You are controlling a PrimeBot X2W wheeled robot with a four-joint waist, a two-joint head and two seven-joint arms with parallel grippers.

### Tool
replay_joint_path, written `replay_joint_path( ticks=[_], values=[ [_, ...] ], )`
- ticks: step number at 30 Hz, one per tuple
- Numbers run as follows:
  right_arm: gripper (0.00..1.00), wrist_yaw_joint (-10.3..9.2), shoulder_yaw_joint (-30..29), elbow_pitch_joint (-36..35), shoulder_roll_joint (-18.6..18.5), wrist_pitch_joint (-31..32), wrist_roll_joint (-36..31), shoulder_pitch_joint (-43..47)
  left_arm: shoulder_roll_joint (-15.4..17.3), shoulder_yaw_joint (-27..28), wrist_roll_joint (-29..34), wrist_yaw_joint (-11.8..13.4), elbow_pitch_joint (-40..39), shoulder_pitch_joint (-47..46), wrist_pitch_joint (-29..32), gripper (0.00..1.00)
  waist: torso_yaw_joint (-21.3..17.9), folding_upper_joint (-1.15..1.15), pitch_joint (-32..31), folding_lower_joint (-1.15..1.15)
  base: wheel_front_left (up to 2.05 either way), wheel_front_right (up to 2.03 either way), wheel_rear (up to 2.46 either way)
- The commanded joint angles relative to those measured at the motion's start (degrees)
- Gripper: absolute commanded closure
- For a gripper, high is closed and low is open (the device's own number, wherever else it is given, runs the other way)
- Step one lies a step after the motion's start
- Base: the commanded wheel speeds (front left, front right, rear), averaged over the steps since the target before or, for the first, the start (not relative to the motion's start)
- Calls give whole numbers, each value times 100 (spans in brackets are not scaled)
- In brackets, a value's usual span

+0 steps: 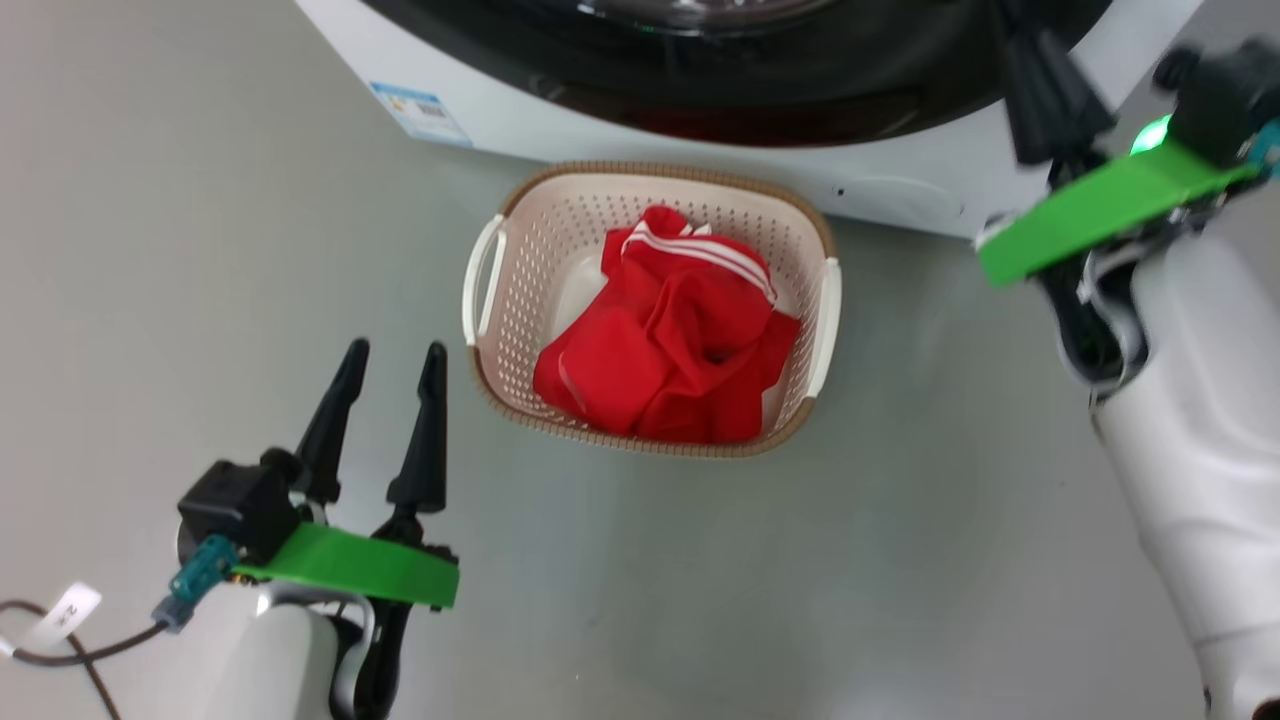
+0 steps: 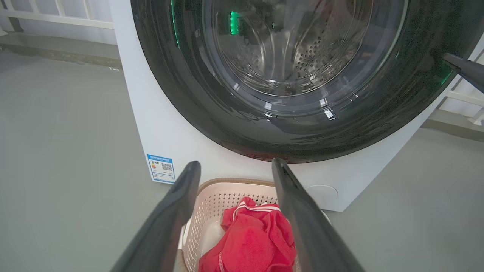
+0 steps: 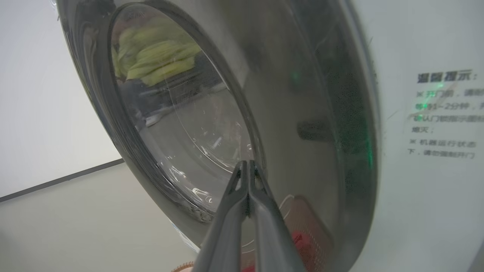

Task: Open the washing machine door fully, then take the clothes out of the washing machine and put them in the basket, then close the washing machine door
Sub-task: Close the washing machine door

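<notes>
The clothes (image 1: 670, 340) sit in the basket (image 1: 530, 290), the washing machine door (image 2: 181, 75) looks shut, left tool (image 1: 395, 347) gaping empty, right tool (image 3: 247, 163) pinched closed: seemingly finished.

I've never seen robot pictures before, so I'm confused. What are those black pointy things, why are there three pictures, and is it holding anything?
This is a robot with two arms. The black pointy things are its grippers, which pinch like fingers. One picture comes from a camera on its head, looking down. The other two come from cameras on its wrists, looking along the fingers.

The left gripper is open and holds nothing. The right gripper is pinched shut and empty, up by the round door of the washer.

On the floor stands a basket with red clothes in it.
</notes>
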Motion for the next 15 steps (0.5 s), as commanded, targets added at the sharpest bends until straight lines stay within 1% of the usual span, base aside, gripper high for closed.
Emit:
replay_joint_path(
  ticks=[1, 2, 8, 15],
  values=[
    [3, -13, 126, -159, 85, -27, 52, 214, 220, 219, 5, -18, -67, 123, -51, 0, -121, 0, -219, 0, 0, 0, 0],
    [0, -13, 162, -173, 83, -27, 56, 333, 247, 230, 9, -18, -41, 157, -51, 0, -157, 0, -288, 0, 0, 0, 0],
    [0, -13, 248, -302, 99, -27, 77, 1039, 431, 304, 40, -18, 59, 369, -51, 0, -402, 0, -662, 0, 0, 0, 0],
    [0, -13, 196, -393, 111, -27, 86, 1868, 655, 363, 62, -18, 155, 597, -51, 0, -688, 0, -1051, 0, 0, 0, 0]
  ],
)
